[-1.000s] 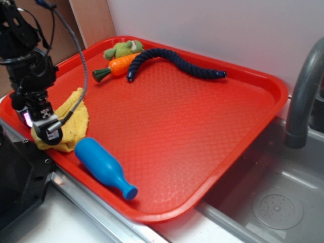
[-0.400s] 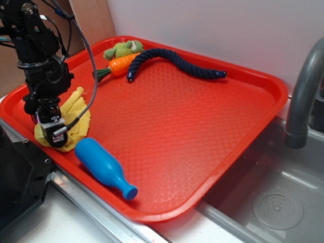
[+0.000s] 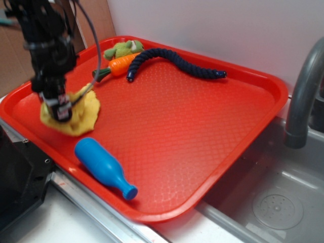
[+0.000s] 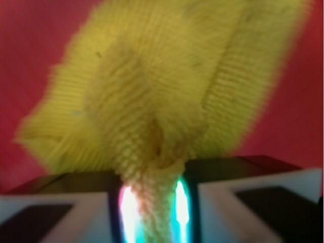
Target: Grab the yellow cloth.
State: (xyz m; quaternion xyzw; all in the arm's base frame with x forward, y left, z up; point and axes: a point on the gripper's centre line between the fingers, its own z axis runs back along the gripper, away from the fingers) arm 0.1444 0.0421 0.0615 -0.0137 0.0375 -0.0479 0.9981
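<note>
The yellow cloth [image 3: 81, 115] is a mustard terry rag bunched up at the near left of the red tray [image 3: 192, 126]. My gripper [image 3: 59, 110] hangs over it and is closing on a fold of it. In the wrist view the cloth [image 4: 167, 86] fills most of the frame, and a pinched strand runs down between the two fingers of the gripper [image 4: 154, 202]. The cloth lies under the jaws on the red tray floor.
A blue bottle [image 3: 104, 167] lies at the tray's near edge, right of the cloth. A toy carrot [image 3: 119, 65], a green plush toy [image 3: 123, 48] and a dark blue rope [image 3: 177, 62] lie at the back. A sink with a grey faucet [image 3: 304, 96] is at the right.
My gripper has moved toward the tray's middle with the cloth in it. The cloth has been pulled off the tray's near-left rim and bunched under the jaws.
</note>
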